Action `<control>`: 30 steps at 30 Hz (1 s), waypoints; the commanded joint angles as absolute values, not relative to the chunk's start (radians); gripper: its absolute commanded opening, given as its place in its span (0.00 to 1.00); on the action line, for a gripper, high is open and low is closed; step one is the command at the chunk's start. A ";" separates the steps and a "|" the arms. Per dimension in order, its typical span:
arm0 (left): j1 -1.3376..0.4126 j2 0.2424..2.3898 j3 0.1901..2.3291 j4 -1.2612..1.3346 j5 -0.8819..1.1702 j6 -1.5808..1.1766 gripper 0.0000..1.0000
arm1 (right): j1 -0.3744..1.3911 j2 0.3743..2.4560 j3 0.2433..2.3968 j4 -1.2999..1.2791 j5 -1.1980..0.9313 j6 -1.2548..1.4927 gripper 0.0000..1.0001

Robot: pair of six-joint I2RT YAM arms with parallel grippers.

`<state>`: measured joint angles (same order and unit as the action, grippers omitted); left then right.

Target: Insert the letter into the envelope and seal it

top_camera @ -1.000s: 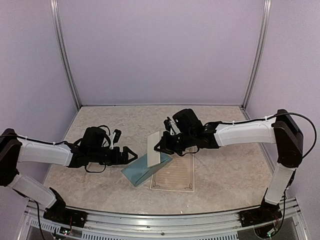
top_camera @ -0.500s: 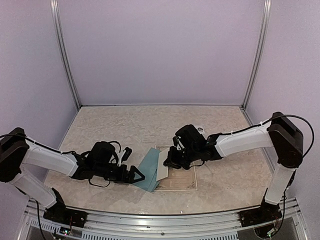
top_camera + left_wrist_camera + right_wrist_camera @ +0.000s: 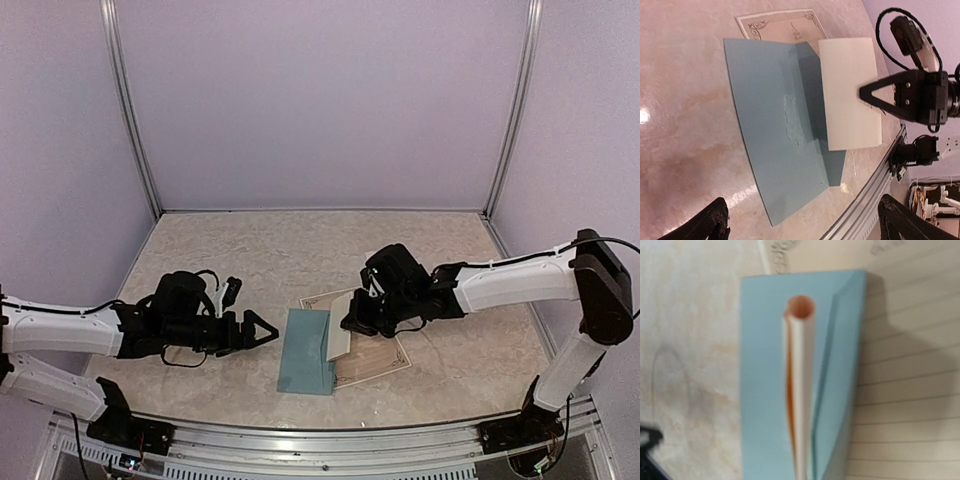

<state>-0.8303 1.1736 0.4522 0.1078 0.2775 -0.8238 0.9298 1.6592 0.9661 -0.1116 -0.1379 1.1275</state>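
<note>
The teal envelope [image 3: 303, 352] lies flat on the table, and shows in the left wrist view [image 3: 772, 135] and the right wrist view [image 3: 760, 390]. The cream letter [image 3: 378, 357] with ornate border and ruled lines lies flat, partly under the envelope's right side [image 3: 782, 27] [image 3: 910, 390]. My right gripper [image 3: 352, 322] is shut on a folded white sheet [image 3: 340, 336] with an orange-tan inside, held edge-down over the envelope beside its raised flap [image 3: 850, 95] [image 3: 802, 390]. My left gripper [image 3: 266, 333] is open and empty, left of the envelope [image 3: 802, 202].
The metal rail [image 3: 320, 440] runs along the table's near edge, close to the envelope's lower end [image 3: 875, 185]. Purple walls enclose the back and both sides.
My left gripper has drawn back left, off the envelope. The envelope and the letter have turned, the envelope now squarer and the letter more tilted. My right gripper has shifted slightly right with the folded sheet.
</note>
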 commanded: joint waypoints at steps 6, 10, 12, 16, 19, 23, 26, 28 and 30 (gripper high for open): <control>-0.674 1.221 0.534 0.072 0.265 -0.765 0.96 | 0.971 1.635 1.114 -0.115 -0.166 1.038 0.00; -0.673 1.299 0.552 0.092 0.266 -0.756 0.90 | 0.972 1.676 1.103 -0.084 -0.167 1.056 0.00; -0.673 1.326 0.551 0.115 0.272 -0.758 0.85 | 0.968 1.695 1.084 -0.070 -0.172 1.070 0.00; -0.678 1.381 0.552 0.152 0.290 -0.760 0.77 | 0.959 1.705 1.011 -0.013 -0.191 1.113 0.00; -0.682 1.423 0.560 0.161 0.299 -0.750 0.72 | 0.949 1.719 0.989 -0.014 -0.201 1.121 0.00; -0.694 1.464 0.565 0.178 0.304 -0.747 0.66 | 0.938 1.737 0.978 -0.032 -0.206 1.122 0.00; -0.702 1.490 0.564 0.205 0.313 -0.755 0.62 | 0.929 1.748 0.974 -0.050 -0.206 1.124 0.00; -0.710 1.511 0.565 0.227 0.324 -0.765 0.59 | 0.927 1.750 0.977 -0.077 -0.195 1.125 0.00; -0.729 1.527 0.576 0.241 0.327 -0.771 0.58 | 0.925 1.750 0.980 -0.108 -0.185 1.125 0.00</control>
<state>-0.7029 1.4979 0.5434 0.1761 0.3035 -0.7628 0.9348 1.7336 0.9833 -0.0547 -0.2012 1.1183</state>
